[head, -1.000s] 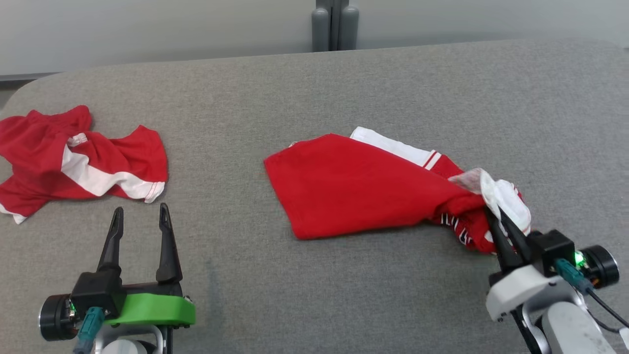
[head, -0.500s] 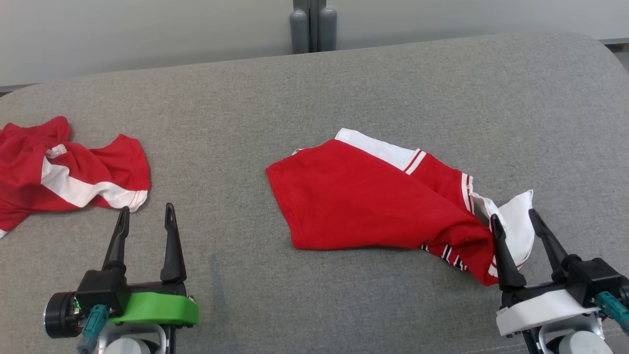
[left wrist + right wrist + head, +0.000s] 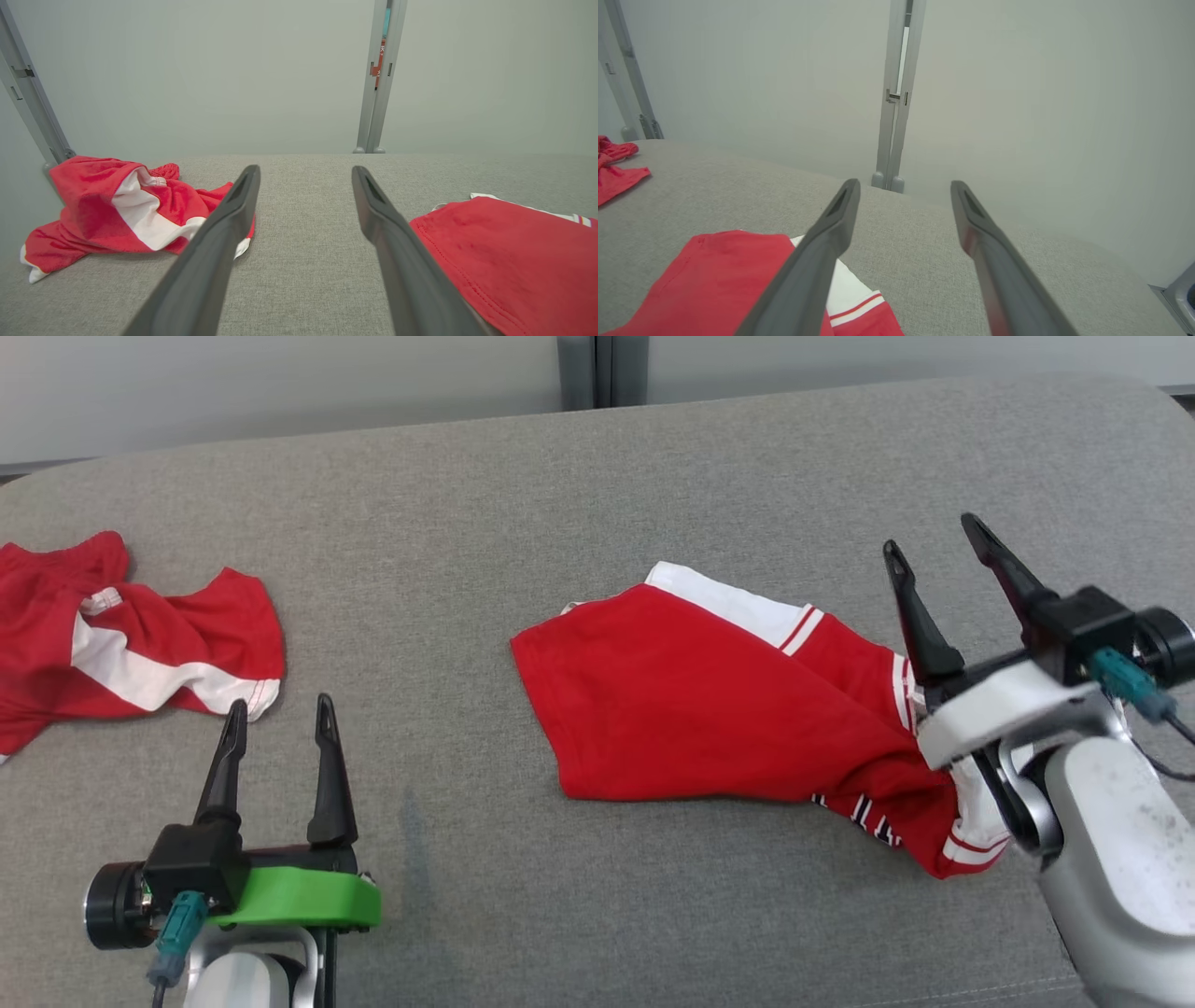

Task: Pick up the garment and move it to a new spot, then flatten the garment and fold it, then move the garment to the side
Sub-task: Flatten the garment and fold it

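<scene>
1. The garment [image 3: 709,709] lies right of centre in the head view on the grey table [image 3: 560,495]. Its left part is smooth and red, and its right end is bunched, with white and striped trim at the lower right.
2. The right hand [image 3: 932,534] hangs above that bunched end, fingers wide apart and holding nothing. The left hand [image 3: 281,702] sits at the lower left, fingers also apart and empty, near another red garment [image 3: 140,635] at the left edge.
3. The step in hand looks like flattening. The crumpled lower-right end needs opening first, so the right hand should come down on one loose edge there and pinch a single layer, not the whole wad.
4. The left hand would do well to pin the left hem, so a pull to the right stretches the cloth instead of dragging it.
5. Keep the pull low and slow, because a lift risks folding the cloth over itself.
</scene>
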Motion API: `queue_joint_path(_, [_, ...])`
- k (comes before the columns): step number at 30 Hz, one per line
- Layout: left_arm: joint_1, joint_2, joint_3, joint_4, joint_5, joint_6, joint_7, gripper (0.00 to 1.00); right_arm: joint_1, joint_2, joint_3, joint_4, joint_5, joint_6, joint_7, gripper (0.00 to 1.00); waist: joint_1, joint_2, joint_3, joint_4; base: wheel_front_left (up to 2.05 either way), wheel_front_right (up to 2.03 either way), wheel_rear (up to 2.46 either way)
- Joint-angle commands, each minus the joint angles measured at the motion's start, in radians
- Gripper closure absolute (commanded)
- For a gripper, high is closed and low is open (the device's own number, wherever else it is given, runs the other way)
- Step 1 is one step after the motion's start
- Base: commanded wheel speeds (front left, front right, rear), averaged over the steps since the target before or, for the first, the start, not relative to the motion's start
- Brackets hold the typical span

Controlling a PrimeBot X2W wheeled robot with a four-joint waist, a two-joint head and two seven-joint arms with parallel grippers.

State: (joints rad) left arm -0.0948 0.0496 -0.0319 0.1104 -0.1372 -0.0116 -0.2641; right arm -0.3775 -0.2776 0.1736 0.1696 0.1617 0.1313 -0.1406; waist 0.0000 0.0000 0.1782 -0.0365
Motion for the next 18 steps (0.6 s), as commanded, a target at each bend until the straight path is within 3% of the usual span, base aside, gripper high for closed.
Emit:
queue_joint_path(1, [-0.020, 0.002, -0.001, 0.000, 0.000, -0.001, 0.000, 0.00, -0.052, -0.013, 0.028, 0.037, 0.017, -0.001, 0.031, 0.00, 0.0000, 0.0000, 0.017, 0.017, 0.00, 0.00, 0.00])
queue_joint_path(9, [-0.047, 0.002, -0.024, -0.003, -0.022, 0.019, 0.000, 0.00, -0.269, -0.078, 0.186, 0.290, 0.090, -0.001, 0.175, 0.00, 0.0000, 0.0000, 0.056, 0.076, 0.00, 0.00, 0.00])
queue_joint_path(18, [-0.050, 0.002, -0.033, -0.011, -0.030, 0.032, 0.000, 0.00, -0.329, -0.125, 0.350, 0.532, 0.211, -0.001, 0.247, 0.00, 0.0000, 0.0000, 0.084, 0.108, 0.00, 0.00, 0.00])
